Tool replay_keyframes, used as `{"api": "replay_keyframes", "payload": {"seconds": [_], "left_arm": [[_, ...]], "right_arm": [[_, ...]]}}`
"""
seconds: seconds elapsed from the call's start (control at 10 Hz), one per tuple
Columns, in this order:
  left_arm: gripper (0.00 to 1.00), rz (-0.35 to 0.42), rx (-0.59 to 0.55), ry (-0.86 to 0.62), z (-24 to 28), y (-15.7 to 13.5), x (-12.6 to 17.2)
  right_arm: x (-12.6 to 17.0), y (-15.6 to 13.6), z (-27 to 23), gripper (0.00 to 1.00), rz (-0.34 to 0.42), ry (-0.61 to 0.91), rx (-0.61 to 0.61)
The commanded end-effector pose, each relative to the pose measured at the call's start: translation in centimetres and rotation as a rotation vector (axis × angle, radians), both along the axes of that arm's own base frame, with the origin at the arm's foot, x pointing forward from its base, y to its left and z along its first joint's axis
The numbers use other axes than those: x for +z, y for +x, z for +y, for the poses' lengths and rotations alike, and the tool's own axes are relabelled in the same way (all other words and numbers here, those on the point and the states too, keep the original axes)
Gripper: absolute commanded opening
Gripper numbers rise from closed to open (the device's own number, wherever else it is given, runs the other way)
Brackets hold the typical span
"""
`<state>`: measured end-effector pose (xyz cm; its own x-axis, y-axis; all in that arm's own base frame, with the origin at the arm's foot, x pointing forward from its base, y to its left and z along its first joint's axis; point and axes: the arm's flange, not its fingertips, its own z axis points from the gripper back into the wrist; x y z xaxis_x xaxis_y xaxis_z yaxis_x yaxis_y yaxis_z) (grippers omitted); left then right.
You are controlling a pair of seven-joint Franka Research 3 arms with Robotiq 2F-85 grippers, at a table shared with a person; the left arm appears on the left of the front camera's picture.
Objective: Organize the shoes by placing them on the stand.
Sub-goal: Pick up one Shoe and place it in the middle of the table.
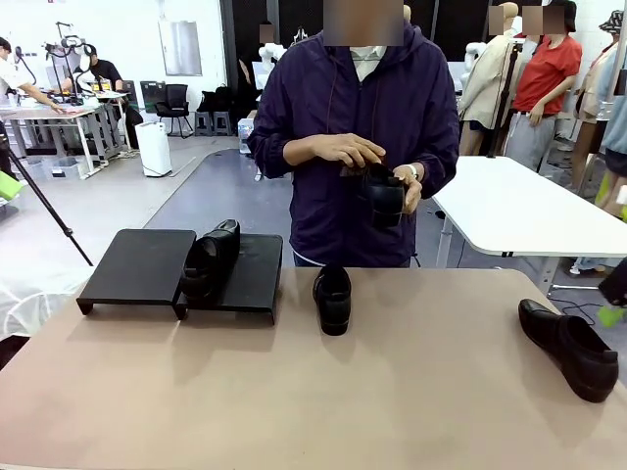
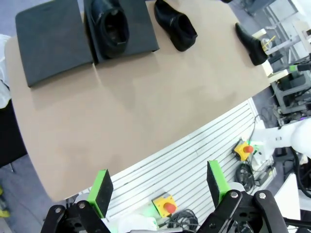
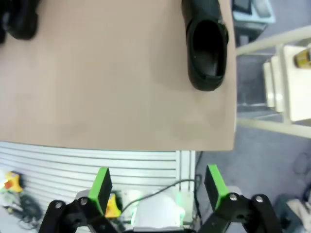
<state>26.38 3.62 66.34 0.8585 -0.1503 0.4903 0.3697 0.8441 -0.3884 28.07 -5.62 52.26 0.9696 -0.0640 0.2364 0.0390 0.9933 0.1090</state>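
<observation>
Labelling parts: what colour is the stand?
Matte black; the stand shows best in the front view.

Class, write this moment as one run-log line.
left gripper open, empty | right gripper open, empty | one shoe on stand | centre shoe, right shoe on table | fourth shoe in person's hands

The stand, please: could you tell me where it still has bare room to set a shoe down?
The left platform is wholly bare. The right platform has a bare strip between the shoe on it and its right edge. Crowded: that shoe hugs the seam between the platforms.
</observation>
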Motion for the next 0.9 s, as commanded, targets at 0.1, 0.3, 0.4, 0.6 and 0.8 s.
{"api": "replay_keyframes", "payload": {"seconds": [0.1, 0.3, 0.4, 0.6, 0.8], "left_arm": [[1.00, -0.003, -0.019, 0.006, 0.3, -0.1, 0.2], [1.00, -0.003, -0.019, 0.006, 0.3, -0.1, 0.2], [1.00, -0.003, -0.019, 0.006, 0.3, -0.1, 0.2], [1.00, -0.003, -0.019, 0.006, 0.3, -0.1, 0.2], [1.00, -0.003, -0.019, 0.006, 0.3, -0.1, 0.2]], "right_arm": [[-0.7, 0.2, 1.1, 1.00, 0.031, -0.047, 0.020], [-0.2, 1.1, -0.7, 1.00, -0.037, -0.015, 0.011], [-0.7, 3.3, -1.6, 1.00, -0.037, -0.033, 0.053], [-2.5, 8.5, -2.9, 1.00, -0.025, -0.038, 0.127], [-4.0, 11.4, -4.0, 1.00, -0.033, -0.068, 0.128]]}}
